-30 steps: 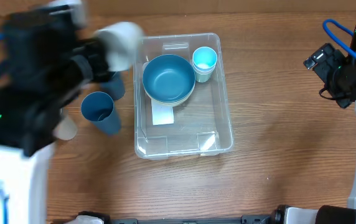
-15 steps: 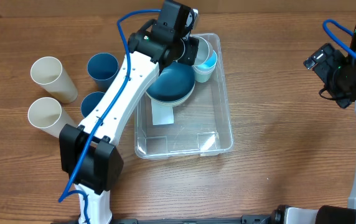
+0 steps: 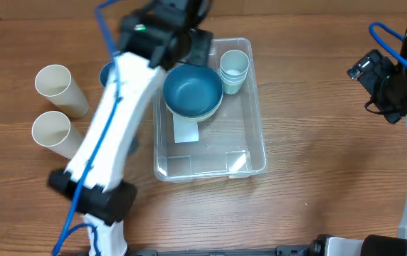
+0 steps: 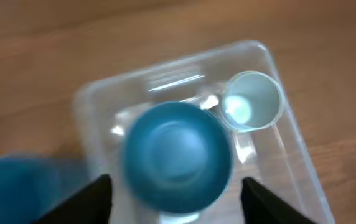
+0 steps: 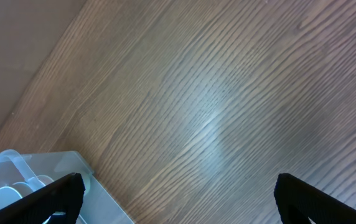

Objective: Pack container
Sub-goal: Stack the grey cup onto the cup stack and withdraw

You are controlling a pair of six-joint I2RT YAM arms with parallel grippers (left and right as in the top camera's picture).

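The container [image 3: 257,135] sat in the middle of the wooden table [image 3: 317,156], its long side running near to far. Inside it, a blue bowl [image 3: 193,89] filled the far left part. A pale blue cup [image 3: 234,67] stood upright in the far right corner, just beside the bowl. The left gripper [image 4: 175,183] hung above the bowl, its fingers [image 4: 97,199] partly open with nothing between them (its arm was blurred in the overhead view). The right gripper [image 5: 178,186] was well off to the right over bare wood, spread wide and empty. Two cream cups [image 3: 54,82] were on the table left of the container.
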